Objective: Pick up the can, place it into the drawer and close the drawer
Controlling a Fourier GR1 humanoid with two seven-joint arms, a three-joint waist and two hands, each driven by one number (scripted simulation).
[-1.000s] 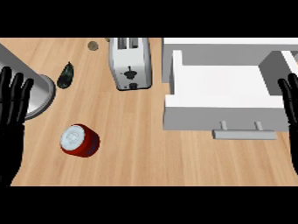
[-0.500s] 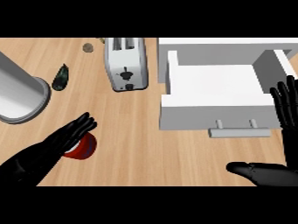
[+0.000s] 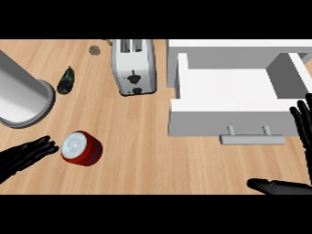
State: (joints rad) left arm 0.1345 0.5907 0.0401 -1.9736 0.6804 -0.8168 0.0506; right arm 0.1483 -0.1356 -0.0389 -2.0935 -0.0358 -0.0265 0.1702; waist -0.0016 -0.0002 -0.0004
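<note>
A red can [image 3: 81,148] with a silver top stands on the wooden counter at the lower left. My left hand [image 3: 18,159] lies just left of it, fingers straight and pointing at the can, their tips almost at its side. The white drawer [image 3: 234,119] is pulled out at the right, nothing inside, its grey handle [image 3: 252,139] facing me. My right hand [image 3: 311,130] is open at the right edge beside the drawer's front, thumb stretched out low toward the left.
A silver toaster [image 3: 133,66] stands at the top middle. A large grey cylinder [image 3: 11,93] leans in from the upper left. A dark green object [image 3: 66,81] and a small brown thing [image 3: 94,49] lie near them.
The view has shifted. My left hand has drawn back off the can and now lies to its left. The right hand stays by the drawer's front.
</note>
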